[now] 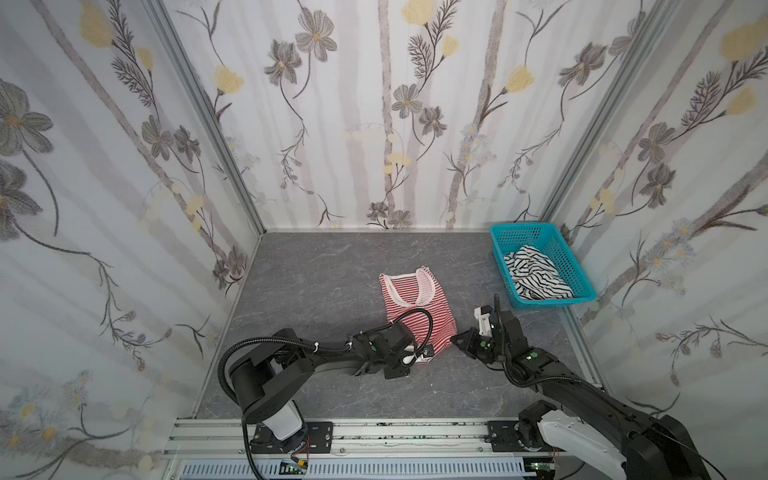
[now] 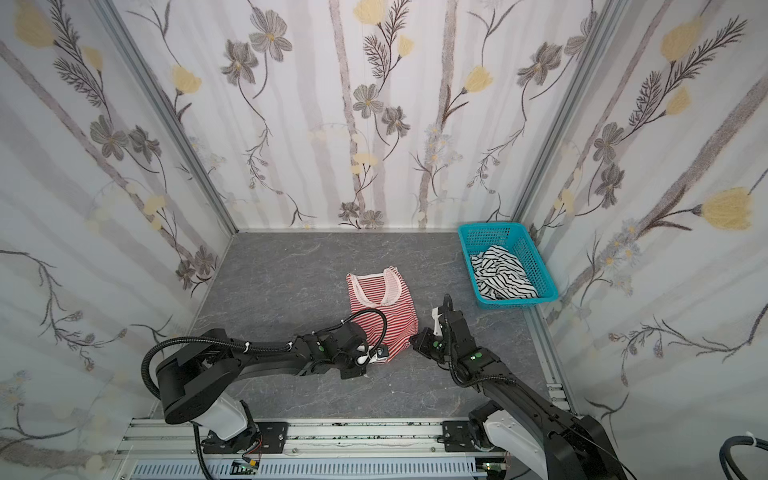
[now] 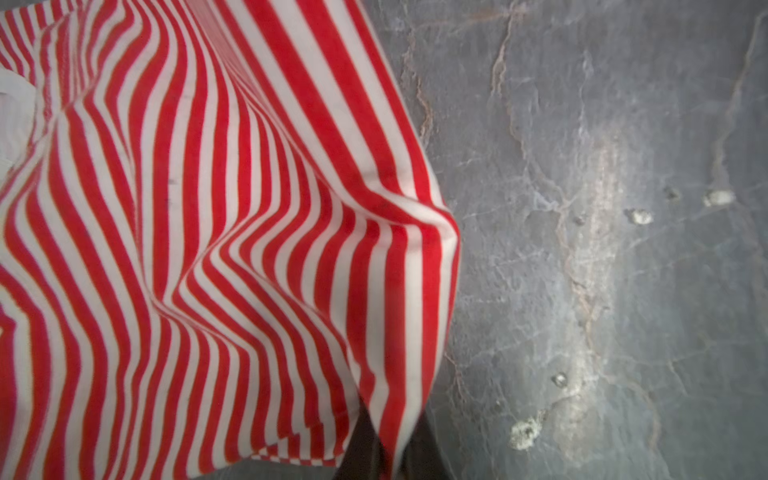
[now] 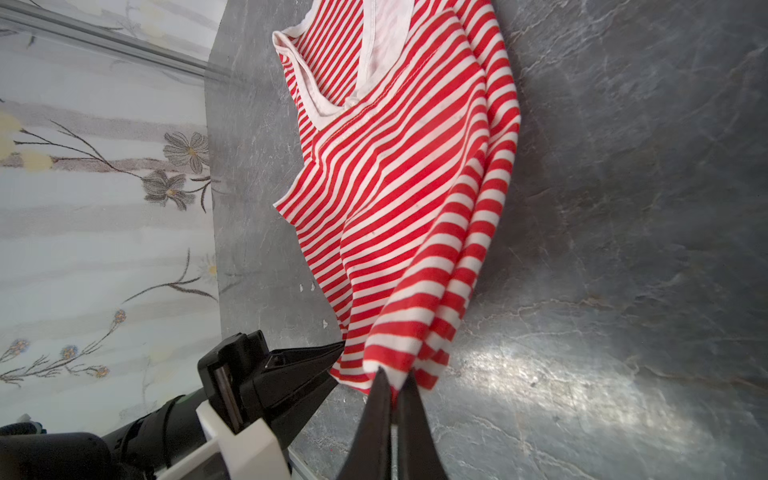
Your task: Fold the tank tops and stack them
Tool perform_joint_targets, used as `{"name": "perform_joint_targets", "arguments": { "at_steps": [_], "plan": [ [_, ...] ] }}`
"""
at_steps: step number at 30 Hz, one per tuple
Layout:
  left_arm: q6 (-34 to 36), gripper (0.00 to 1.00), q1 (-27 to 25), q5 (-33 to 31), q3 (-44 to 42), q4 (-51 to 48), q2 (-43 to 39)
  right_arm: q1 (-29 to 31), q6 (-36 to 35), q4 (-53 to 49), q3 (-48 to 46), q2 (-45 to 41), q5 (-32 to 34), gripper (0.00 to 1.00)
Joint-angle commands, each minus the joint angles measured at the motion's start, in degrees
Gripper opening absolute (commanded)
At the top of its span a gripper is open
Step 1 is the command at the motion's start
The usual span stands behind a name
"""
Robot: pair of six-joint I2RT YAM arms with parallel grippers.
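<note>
Handling soft, light knit: red-and-white tank top [image 1: 409,303] looks limp and stretchy, sags and wrinkles where lifted, holds no shape of its own. Lies mid-table [image 1: 311,270], neckline at far end, hem at near end. Best hold, as judged: both hem corners, pinching all layers so fold carries evenly. Right gripper [image 4: 395,382]: jaws pressed together on bunched hem corner, cloth tented up off table. Left gripper [image 3: 386,440]: jaws closed on other hem corner, stripes draping over them. Black-and-white tank top [image 1: 534,274] crumpled in teal basket [image 1: 569,262], far right corner, untouched.
</note>
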Motion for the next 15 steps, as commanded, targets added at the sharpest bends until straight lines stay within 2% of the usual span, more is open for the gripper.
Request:
{"name": "perform_joint_targets", "arguments": {
  "at_steps": [1, 7, 12, 15],
  "plan": [
    [1.6, 0.00, 0.0, 0.7, -0.4, -7.2, -0.2, -0.5, -1.0, 2.0, 0.0, 0.5, -0.5, 0.00],
    [1.6, 0.00, 0.0, 5.7, 3.2, -14.5, -3.0, -1.3, -2.3, 1.2, 1.0, 0.6, -1.4, 0.00],
    [0.5, 0.00, 0.2, 12.8, 9.4, -23.3, -5.0, -1.6, -3.0, -1.1, 3.7, -0.8, -1.6, 0.00],
    [-0.2, 0.00, 0.5, 14.5, 12.7, -26.2, -5.5, -1.6, -3.2, -2.6, 5.9, -1.8, -1.7, 0.00]
  ]
}}
